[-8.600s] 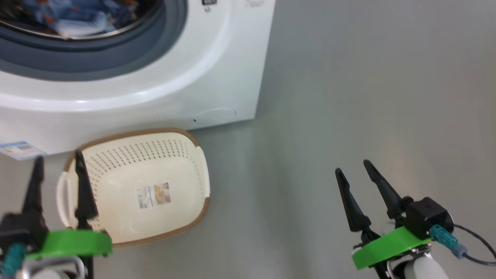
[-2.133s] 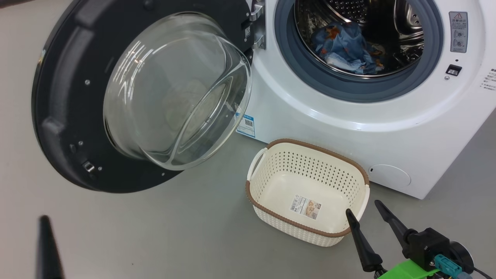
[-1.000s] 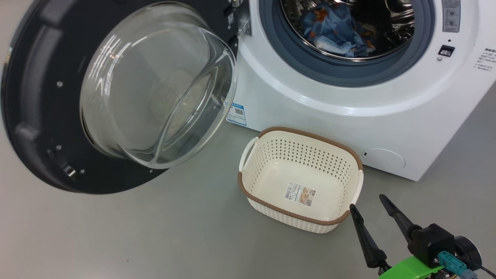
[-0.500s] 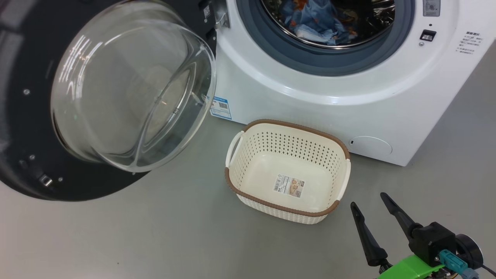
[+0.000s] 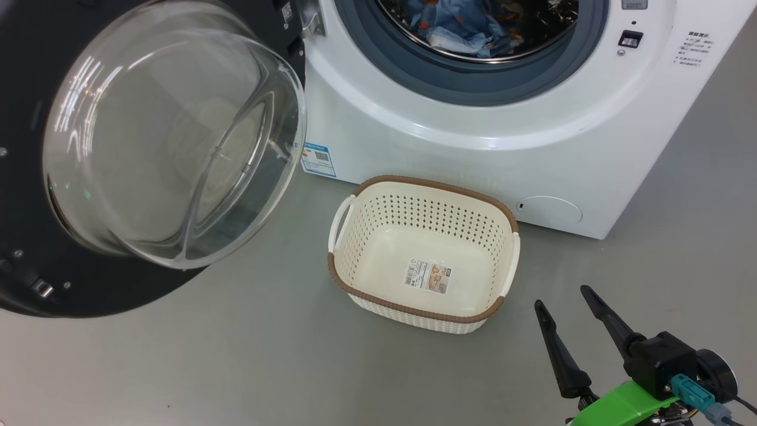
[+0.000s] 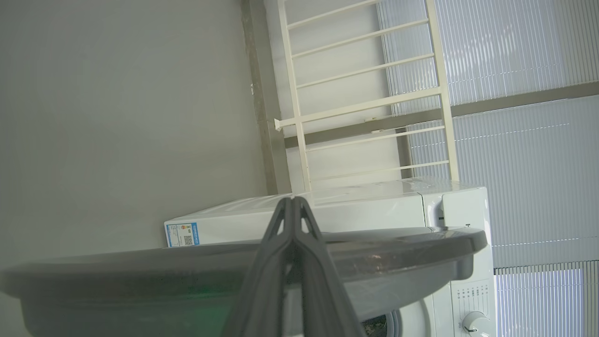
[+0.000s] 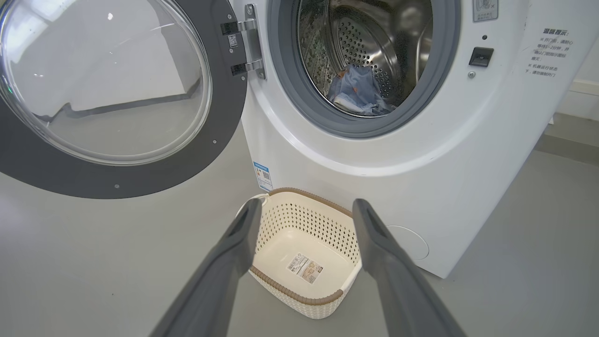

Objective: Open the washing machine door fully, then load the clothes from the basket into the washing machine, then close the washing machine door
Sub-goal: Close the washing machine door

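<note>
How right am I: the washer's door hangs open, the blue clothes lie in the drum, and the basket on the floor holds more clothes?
Nearly: the basket is empty but for a sticker, as the head view shows. The washing machine door does hang open and the clothes do lie in the drum.

The small cream perforated plastic basket (image 5: 414,315) is sitting on the grey floor (image 5: 236,367) before the white front-loading washing machine (image 5: 473,160); the light-blue printed clothes (image 5: 458,26) are lying in its perforated steel drum (image 7: 369,42), and the round black-framed glass door (image 5: 165,136) is hanging open to the left
</note>
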